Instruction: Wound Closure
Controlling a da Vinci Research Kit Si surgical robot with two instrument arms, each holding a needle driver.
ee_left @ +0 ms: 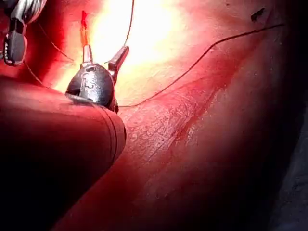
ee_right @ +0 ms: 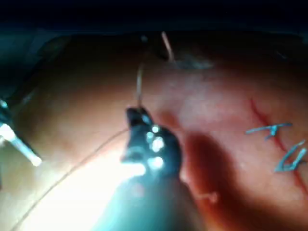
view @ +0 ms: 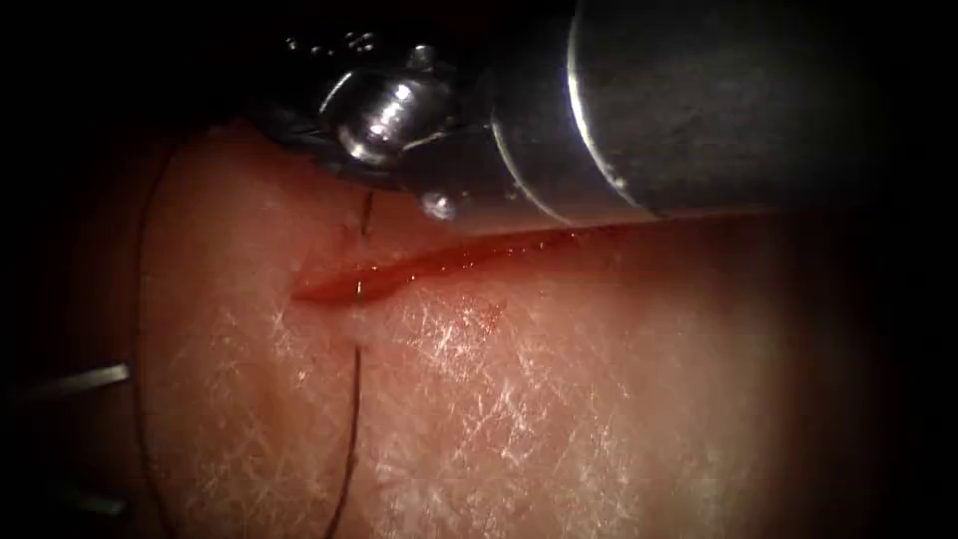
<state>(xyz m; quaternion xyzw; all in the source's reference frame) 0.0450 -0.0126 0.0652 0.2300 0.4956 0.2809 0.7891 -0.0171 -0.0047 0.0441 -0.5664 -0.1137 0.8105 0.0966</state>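
The cut (view: 429, 268) runs across the tissue (view: 559, 399) with red fluid in it. A dark thread (view: 351, 419) crosses the cut near its left end and trails toward the near edge. My right tool's wrist (view: 384, 120) and thick shaft lie over the far side of the cut. From close up, my right tool (ee_right: 138, 115) looks shut on the thread (ee_right: 139, 77), which rises from its tip. My left tool (ee_left: 106, 50) stands open with nothing between its jaws, and thread (ee_left: 192, 65) lies beside it. At the endoscope view's left, its two jaw tips (view: 95, 379) show spread apart.
A second strand of thread (view: 140, 299) curves along the tissue's left edge. Two earlier stitches (ee_right: 274, 130) sit across a separate red line at the right wrist view's right. The right tool's shaft (view: 718, 100) covers the far right of the tissue.
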